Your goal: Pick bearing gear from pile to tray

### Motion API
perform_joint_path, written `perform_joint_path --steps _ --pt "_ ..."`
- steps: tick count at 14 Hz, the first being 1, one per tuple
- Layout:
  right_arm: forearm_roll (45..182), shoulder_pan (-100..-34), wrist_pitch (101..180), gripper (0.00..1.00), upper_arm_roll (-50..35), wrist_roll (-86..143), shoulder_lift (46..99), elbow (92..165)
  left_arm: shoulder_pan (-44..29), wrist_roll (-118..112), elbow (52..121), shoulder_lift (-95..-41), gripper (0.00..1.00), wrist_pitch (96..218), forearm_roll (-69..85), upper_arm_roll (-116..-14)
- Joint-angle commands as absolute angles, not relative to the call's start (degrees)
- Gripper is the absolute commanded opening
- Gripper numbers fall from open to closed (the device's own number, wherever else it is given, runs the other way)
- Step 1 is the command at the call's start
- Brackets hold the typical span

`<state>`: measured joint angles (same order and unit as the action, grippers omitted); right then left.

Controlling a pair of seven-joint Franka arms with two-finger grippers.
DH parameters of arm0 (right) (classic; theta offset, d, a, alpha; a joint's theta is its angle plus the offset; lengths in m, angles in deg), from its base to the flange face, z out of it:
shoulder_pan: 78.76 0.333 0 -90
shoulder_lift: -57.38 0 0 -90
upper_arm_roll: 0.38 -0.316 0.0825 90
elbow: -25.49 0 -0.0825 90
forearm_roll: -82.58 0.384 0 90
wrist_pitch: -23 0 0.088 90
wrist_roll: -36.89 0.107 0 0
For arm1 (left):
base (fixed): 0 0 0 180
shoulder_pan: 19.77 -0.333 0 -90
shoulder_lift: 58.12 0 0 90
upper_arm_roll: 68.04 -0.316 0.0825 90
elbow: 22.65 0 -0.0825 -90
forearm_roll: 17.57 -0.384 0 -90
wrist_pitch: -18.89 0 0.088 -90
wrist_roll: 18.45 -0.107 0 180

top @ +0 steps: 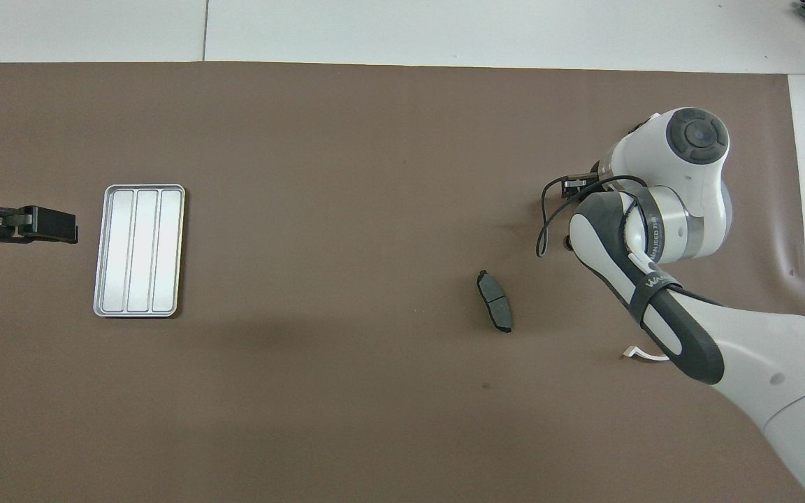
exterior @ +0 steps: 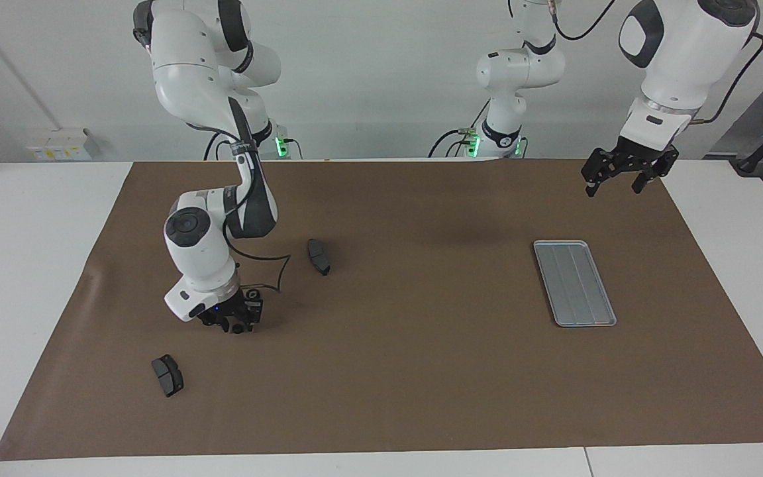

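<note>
From here I see the brown-covered bench with the tray lying bare at the left arm's end, ready to receive parts. The left gripper waits in the air near it, jaws spread. The right gripper is down on the mat at the pile, over a small black ring; I cannot tell whether its jaws pinch it. Two brake pads lie apart, untouched.
</note>
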<state>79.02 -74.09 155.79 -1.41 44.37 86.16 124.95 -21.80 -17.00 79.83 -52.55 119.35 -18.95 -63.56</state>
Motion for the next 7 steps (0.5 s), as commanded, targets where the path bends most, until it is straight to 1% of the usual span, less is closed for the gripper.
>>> perform_joint_path --steps 1,7 --pt "78.36 -74.54 156.42 0.54 -1.7 42.87 86.56 125.24 -22.67 -16.69 80.71 -51.36 1.0 118.82 -18.27 -63.11" --pt "78.36 -74.63 156.51 0.54 -1.61 42.78 86.38 125.95 -22.67 -16.69 80.71 -51.36 1.0 118.82 -18.27 -63.11"
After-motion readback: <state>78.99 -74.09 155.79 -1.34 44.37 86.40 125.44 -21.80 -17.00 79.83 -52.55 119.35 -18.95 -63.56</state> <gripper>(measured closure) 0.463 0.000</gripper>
